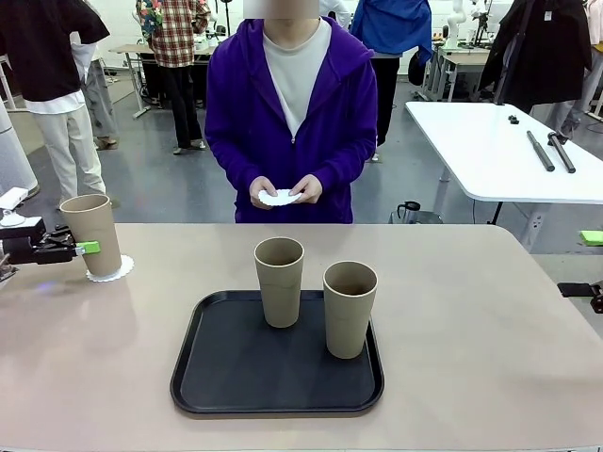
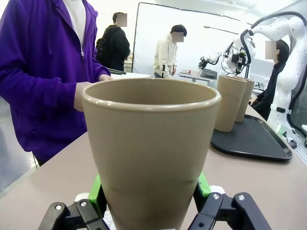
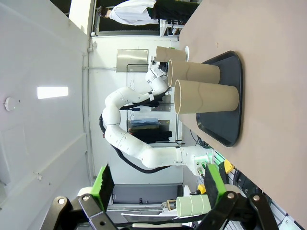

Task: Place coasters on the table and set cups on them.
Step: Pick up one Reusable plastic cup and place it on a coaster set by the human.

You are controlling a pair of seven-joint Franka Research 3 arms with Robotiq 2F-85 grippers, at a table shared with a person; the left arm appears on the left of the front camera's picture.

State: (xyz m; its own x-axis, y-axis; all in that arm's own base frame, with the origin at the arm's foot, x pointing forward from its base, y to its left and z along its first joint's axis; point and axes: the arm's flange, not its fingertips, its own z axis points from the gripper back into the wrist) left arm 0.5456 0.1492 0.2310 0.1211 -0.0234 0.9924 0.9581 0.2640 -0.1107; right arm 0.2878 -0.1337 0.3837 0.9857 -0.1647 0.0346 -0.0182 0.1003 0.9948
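Your first cup (image 1: 91,224) is a tall, matte grey-tan tumbler with no handle, wider at the rim than at the base. It stands upright at the left edge of the front view on a white coaster (image 1: 120,269). The coaster's scalloped, lacy edge peeps out at the cup's lower right, flat on the beige table (image 1: 490,358).

A second cup (image 1: 280,281) and a third cup (image 1: 350,308) look just the same. They stand upright, near each other but apart, on the black tray (image 1: 226,377) at the centre of the frame. At top centre, the person's hands (image 1: 303,188) hold a piece of white lacy paper (image 1: 277,198) between them.

Your left gripper (image 1: 92,247) reaches in level from the left edge, its fingers straddling the first cup low on its body. In the left wrist view its green pads (image 2: 97,190) lie against both sides of the cup's lower wall, so it is grasping the cup.

Your right gripper (image 3: 158,187) is released, its fingers spread wide at the bottom of the right wrist view with nothing between them. That view is rolled, so the table stands upright along the right side of the frame.
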